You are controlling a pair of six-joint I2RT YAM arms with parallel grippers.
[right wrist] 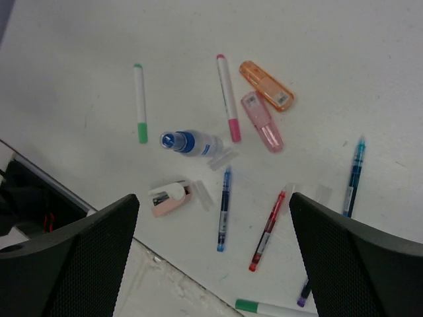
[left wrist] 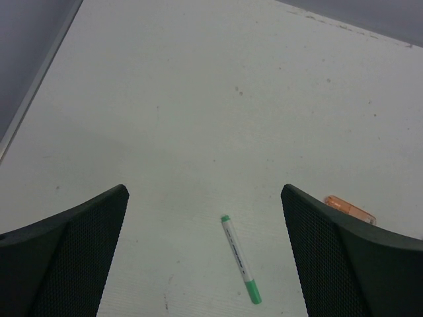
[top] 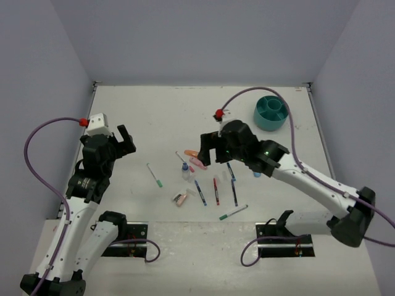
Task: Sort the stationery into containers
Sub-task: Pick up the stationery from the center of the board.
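Note:
The stationery lies loose mid-table. The right wrist view shows a green marker (right wrist: 140, 102), a pink-tipped marker (right wrist: 228, 98), an orange highlighter (right wrist: 266, 85), a pink highlighter (right wrist: 262, 121), a blue-capped bottle (right wrist: 190, 142), a pink eraser-like piece (right wrist: 170, 197), a blue pen (right wrist: 224, 209), a red pen (right wrist: 268, 230) and a teal pen (right wrist: 353, 176). The teal organizer (top: 270, 112) stands at the back right. My right gripper (top: 207, 151) hovers open and empty above the pile. My left gripper (top: 123, 140) is open and empty, above and short of the green marker (left wrist: 240, 259).
A second green marker (top: 232, 213) lies nearest the front edge (right wrist: 165, 277) of the table. The orange highlighter (left wrist: 349, 209) peeks past my left gripper's right finger. Grey walls close in the table on three sides.

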